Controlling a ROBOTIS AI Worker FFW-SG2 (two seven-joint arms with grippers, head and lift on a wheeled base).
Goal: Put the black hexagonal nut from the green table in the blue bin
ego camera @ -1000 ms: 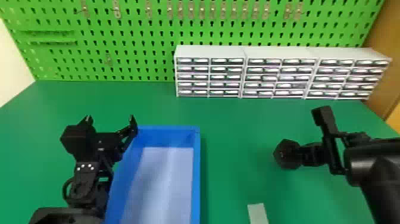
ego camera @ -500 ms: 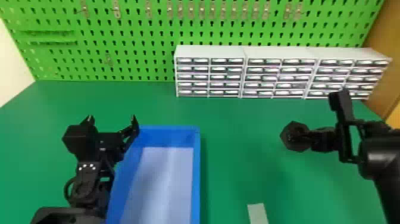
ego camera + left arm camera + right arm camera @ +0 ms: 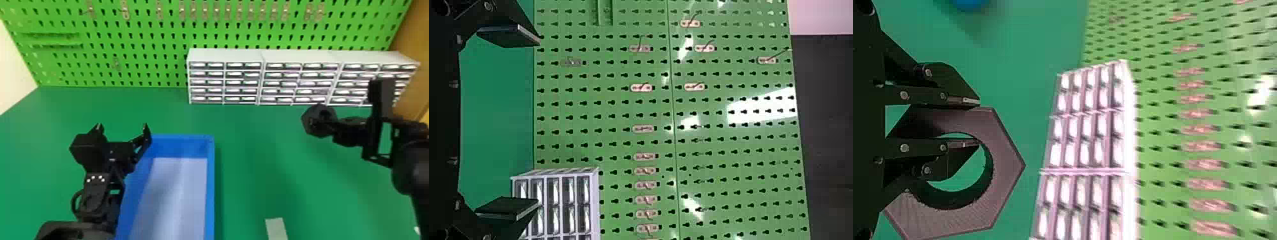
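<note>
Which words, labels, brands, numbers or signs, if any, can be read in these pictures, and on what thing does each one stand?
No text can be read anywhere.
White drawer cabinets: the marks on the fronts are too blurred to tell whether they are writing.
Black hexagonal nut, blue rectangular bin, pale flat strip, green perforated board: no readable text.
</note>
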